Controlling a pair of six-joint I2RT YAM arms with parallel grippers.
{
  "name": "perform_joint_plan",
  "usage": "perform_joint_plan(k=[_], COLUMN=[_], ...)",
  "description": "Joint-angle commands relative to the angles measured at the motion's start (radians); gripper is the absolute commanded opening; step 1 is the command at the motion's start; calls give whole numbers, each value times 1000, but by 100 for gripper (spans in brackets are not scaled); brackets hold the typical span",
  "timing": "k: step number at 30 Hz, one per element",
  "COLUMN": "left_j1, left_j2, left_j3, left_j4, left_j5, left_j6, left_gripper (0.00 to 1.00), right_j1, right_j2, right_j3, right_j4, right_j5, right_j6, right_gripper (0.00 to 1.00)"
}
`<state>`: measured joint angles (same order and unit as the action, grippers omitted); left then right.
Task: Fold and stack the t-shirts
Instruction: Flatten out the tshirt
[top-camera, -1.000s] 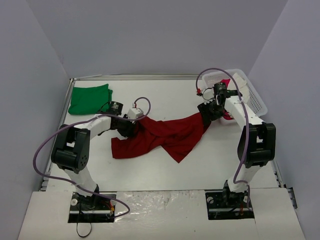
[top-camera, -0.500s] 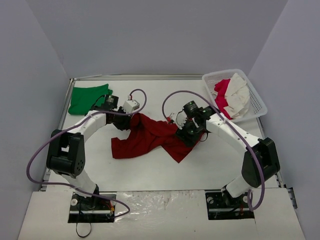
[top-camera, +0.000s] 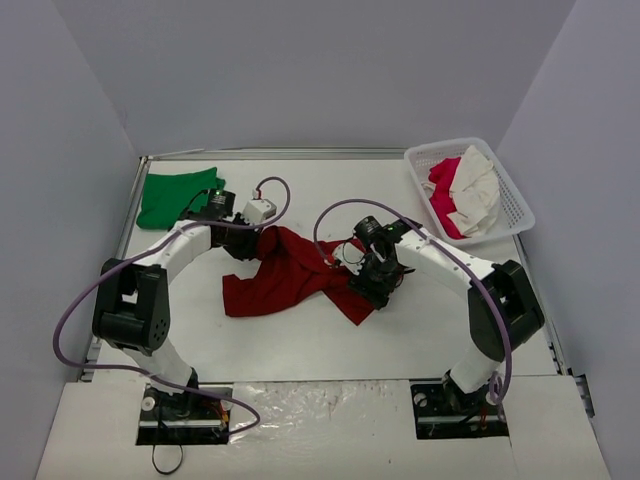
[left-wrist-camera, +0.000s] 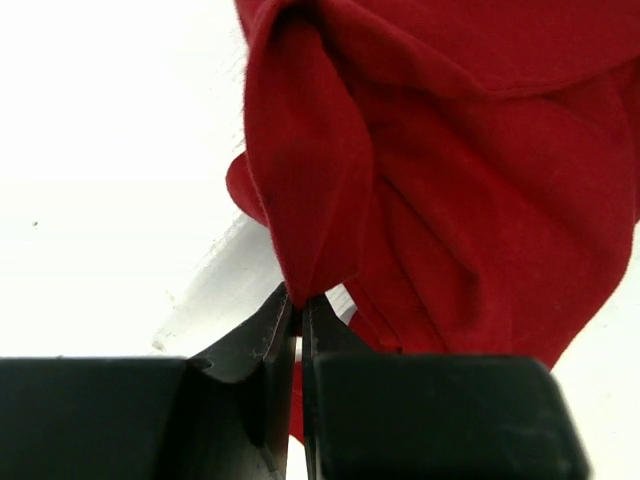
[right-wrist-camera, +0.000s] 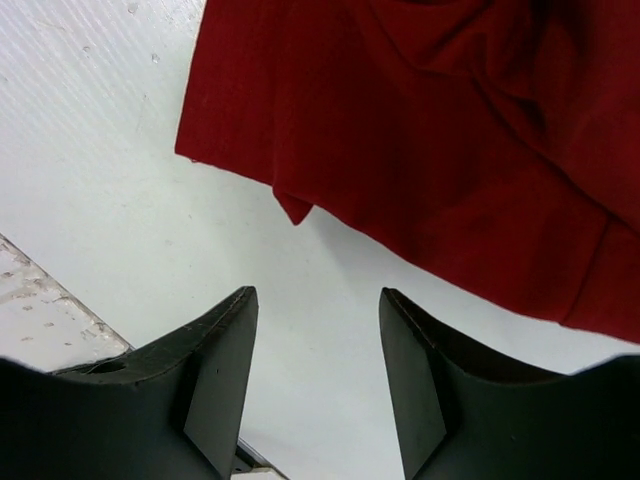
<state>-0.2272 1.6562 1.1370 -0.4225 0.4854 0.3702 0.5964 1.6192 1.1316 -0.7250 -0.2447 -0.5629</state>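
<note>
Jaws on my left gripper (left-wrist-camera: 297, 300) are pressed together on a pinched fold of the dark red shirt (left-wrist-camera: 450, 180), and only that thin ridge of fabric shows between the tips. From the pinch the shirt climbs away ahead of the jaws and billows out to their right in loose folds, while bare white table (left-wrist-camera: 100, 150) lies ahead and to their left. My right gripper (right-wrist-camera: 315, 300) has its jaws apart with nothing between them; I see only table in the gap. The shirt's edge runs across just ahead of those tips, close but not inside the gap, and one small corner of the hem points back toward the gap. I cannot tell whether the right tips touch the table. From overhead, the shirt lies crumpled and unfolded between my two grippers, stretching from the left jaws across to the right jaws, which hang at its near right corner. The green shirt (top-camera: 178, 197) is a folded bundle beyond the left jaws and off to their left, near them but apart from the red shirt. A white basket (top-camera: 517, 205) stands well beyond the right jaws and to their right, with white and pinkish-red laundry (top-camera: 465, 190) heaped in it.
</note>
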Motion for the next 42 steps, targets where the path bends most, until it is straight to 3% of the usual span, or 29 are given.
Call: perform_joint_plan(k=[1, 19, 21, 22, 25, 26, 36, 42], left_j1=[15, 57, 61, 63, 66, 68, 71, 72], left_j2=[-55, -47, -49, -49, -61, -71, -168, -288], left_j3=[29, -6, -9, -10, -17, -19, 15, 72], left_j4=[-21, 4, 5, 2, -2, -2, -93, -145], left_j5=[-14, 24, 31, 33, 33, 35, 9, -99], left_j6=[-14, -13, -13, -13, -5, -5, 18, 13], left_gripper=[2, 2, 2, 2, 2, 2, 2, 2], right_j1=[13, 56, 57, 57, 54, 54, 28, -104], right_j2=[44, 185, 211, 217, 223, 217, -4, -169], right_j3=[5, 39, 46, 49, 60, 62, 65, 158], right_j4=[-37, 22, 35, 45, 52, 50, -31, -63], right_j5=[-24, -65, -56, -48, -38, -31, 54, 116], right_j6=[-26, -11, 1, 4, 11, 12, 41, 46], right_gripper=[47, 41, 35, 24, 4, 0, 0, 0])
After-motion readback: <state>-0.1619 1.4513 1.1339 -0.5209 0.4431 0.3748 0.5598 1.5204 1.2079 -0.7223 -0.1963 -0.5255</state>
